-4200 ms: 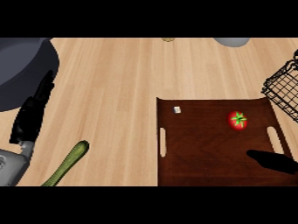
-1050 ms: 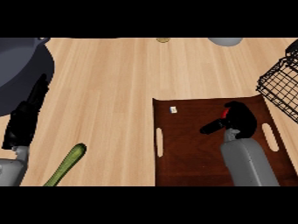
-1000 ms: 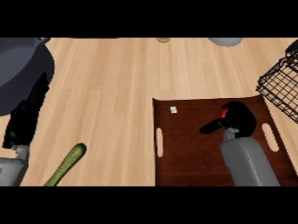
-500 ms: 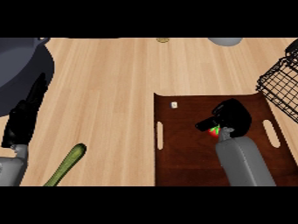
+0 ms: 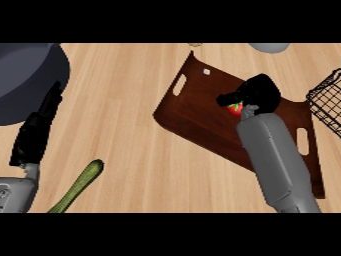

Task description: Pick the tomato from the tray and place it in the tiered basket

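Along the lower left edge of the frame, part of the grey left forearm is seen, with the black left hand (image 5: 36,131) stretched out above it, its fingers laid straight and together, pointing toward the upper part of the frame and ending at the rim of a large dark grey round pan (image 5: 14,80) that fills the upper left corner. Just right of that forearm, a slim green cucumber-like vegetable (image 5: 78,186) is laid slantwise on the light wooden counter top (image 5: 121,150). At the lower right, the grey right forearm is seen rising from the bottom edge toward the middle right of the frame. It ends in the black right hand (image 5: 254,95), whose fingers are curled round the small red tomato with a green stalk (image 5: 236,109); only a sliver of red and green is visible beneath the hand. The tomato is held over the dark brown wooden tray with slot handles (image 5: 195,117), which is seen skewed in the frame, one corner pointing to the upper middle. A small pale mark is visible on the tray near that corner. At the right edge, apart from the hand, part of the black wire tiered basket (image 5: 339,102) is seen. At the top edge, right of centre, a pale grey rounded object (image 5: 269,47) is partly cut off.
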Action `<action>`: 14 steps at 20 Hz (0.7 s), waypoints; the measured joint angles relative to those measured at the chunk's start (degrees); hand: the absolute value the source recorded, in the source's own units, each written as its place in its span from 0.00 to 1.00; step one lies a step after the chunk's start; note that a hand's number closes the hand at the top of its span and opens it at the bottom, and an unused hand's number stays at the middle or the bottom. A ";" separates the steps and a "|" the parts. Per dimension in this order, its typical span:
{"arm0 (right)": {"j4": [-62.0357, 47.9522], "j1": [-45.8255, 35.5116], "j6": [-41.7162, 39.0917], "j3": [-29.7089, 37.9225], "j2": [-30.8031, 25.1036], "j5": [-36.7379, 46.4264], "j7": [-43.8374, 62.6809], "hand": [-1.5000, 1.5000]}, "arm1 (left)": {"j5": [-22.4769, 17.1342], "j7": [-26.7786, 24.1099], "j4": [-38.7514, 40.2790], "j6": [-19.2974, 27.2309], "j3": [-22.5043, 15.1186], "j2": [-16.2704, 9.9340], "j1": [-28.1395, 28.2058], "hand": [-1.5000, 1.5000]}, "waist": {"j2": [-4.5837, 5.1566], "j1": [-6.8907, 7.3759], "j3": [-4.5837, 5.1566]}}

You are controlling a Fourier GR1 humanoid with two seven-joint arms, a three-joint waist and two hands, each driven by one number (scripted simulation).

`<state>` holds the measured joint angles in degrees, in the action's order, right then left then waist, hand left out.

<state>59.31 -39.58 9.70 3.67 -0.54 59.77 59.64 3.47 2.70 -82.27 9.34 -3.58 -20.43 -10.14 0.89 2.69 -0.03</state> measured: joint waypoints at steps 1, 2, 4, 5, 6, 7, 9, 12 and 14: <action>-1.86 -2.59 1.30 1.10 -0.20 0.61 -0.04 1.00 | 0.18 -0.31 0.35 0.17 -0.19 0.42 -0.22 0.50 | 0.10 0.15 0.00; -3.19 -4.88 2.93 2.28 -0.57 1.26 -0.05 1.00 | 0.33 -0.11 0.13 0.09 -0.38 0.41 -0.30 0.50 | 0.18 0.51 0.00; -5.53 -8.91 5.90 4.17 -1.87 3.12 -0.19 1.00 | 0.36 0.00 0.00 -0.15 -0.40 0.30 -0.45 0.50 | 0.27 0.85 0.00; -6.32 -10.93 7.02 4.71 -2.79 4.52 -0.13 1.00 | 0.42 0.15 -0.07 -0.13 -0.55 0.49 -0.47 0.50 | 0.25 0.88 0.02; -7.24 -12.65 8.37 4.93 -3.50 6.29 -0.07 1.00 | 0.53 0.21 0.17 -0.12 -0.60 0.60 -0.82 0.50 | 0.27 0.82 0.04; -8.06 -14.36 9.32 5.02 -4.27 8.15 0.06 1.00 | 0.47 0.11 0.60 -0.15 -0.42 0.63 -1.06 0.50 | 0.24 0.68 0.07; -9.74 -18.08 10.59 5.64 -6.43 11.32 0.20 1.00 | 0.67 0.60 0.53 -0.08 -0.53 0.77 -1.34 0.50 | 0.17 0.63 0.09; -12.05 -22.34 12.15 6.04 -7.95 16.11 1.03 1.00 | 1.15 1.31 -0.04 0.37 -0.53 0.93 -1.13 0.50 | -0.12 0.18 0.09; -13.77 -25.25 12.41 6.19 -8.93 19.19 1.77 1.00 | 1.10 1.44 0.74 0.31 -0.09 0.92 -1.65 0.50 | -0.20 -0.23 0.10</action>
<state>45.55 -64.83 22.10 9.86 -9.47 78.95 61.41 4.57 4.14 -81.53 9.65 -3.66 -19.51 -11.79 0.69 2.46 0.07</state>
